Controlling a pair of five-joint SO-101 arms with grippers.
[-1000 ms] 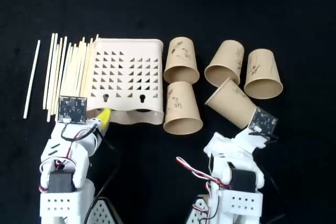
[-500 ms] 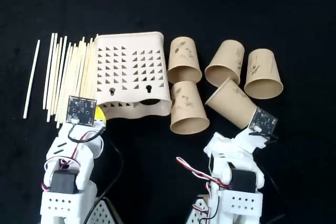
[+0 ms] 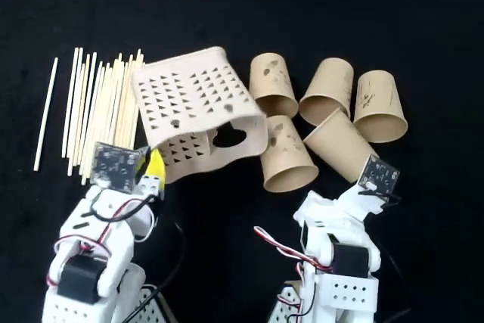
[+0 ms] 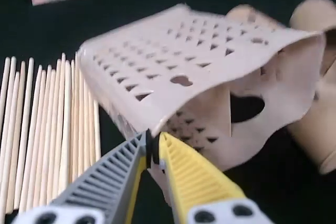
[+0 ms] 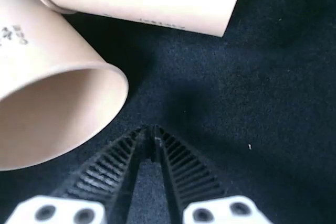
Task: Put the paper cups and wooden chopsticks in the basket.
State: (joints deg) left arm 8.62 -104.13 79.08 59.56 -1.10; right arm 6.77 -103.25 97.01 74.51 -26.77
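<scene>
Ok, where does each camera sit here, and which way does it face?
High view: fixed above the table, looking down on the beige perforated plastic basket; the left white arm at its near edge.
Left wrist view: on the left wrist, looking along the left gripper, shut on that basket's rim.
Right wrist view: on the right wrist, looking down past the shut right gripper at two brown paper cups.
Shared: high and left wrist views both show basket and wooden chopsticks.

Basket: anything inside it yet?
Nothing shows inside the basket. Through its handle hole there is only dark. The walls cover most of the interior, so it cannot be fully checked.
</scene>
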